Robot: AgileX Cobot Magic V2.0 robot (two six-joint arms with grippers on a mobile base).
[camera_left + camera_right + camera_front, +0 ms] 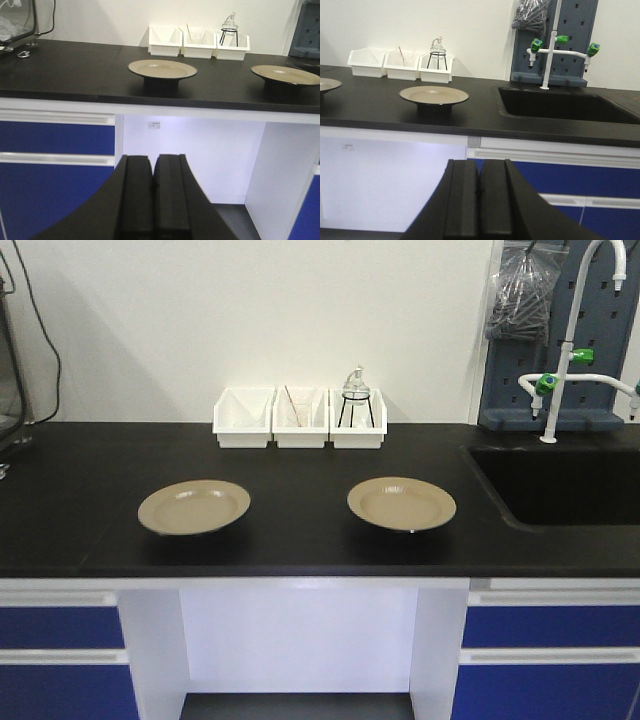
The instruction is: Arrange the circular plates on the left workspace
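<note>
1. Bench, matte black, carries both plates and a row of three white bins at the wall.
2. The left tool sits below the bench edge, in front of the open white recess. Its two black fingers are pressed together with nothing between them.
3. The left plate lies on the bench ahead of and above the left tool, almost on its centre line. It rests flat with its tan face up and rim level. Being round, it has no long axis to point anywhere.
4. The bins stand beyond the plates, touching side by side. Of the left bin only white walls can be made out. The middle bin holds a thin rod leaning against its wall. The right bin holds a glass flask on a black wire stand.
5. The right plate lies flat, tan face up, ahead of and above the right tool, off to its left, well apart from the left plate.
6. The right tool's fingers are closed against each other, gripping nothing, below the bench edge.
7. The sink is recessed ahead and to the right of the right tool, with a white tap behind it.
</note>
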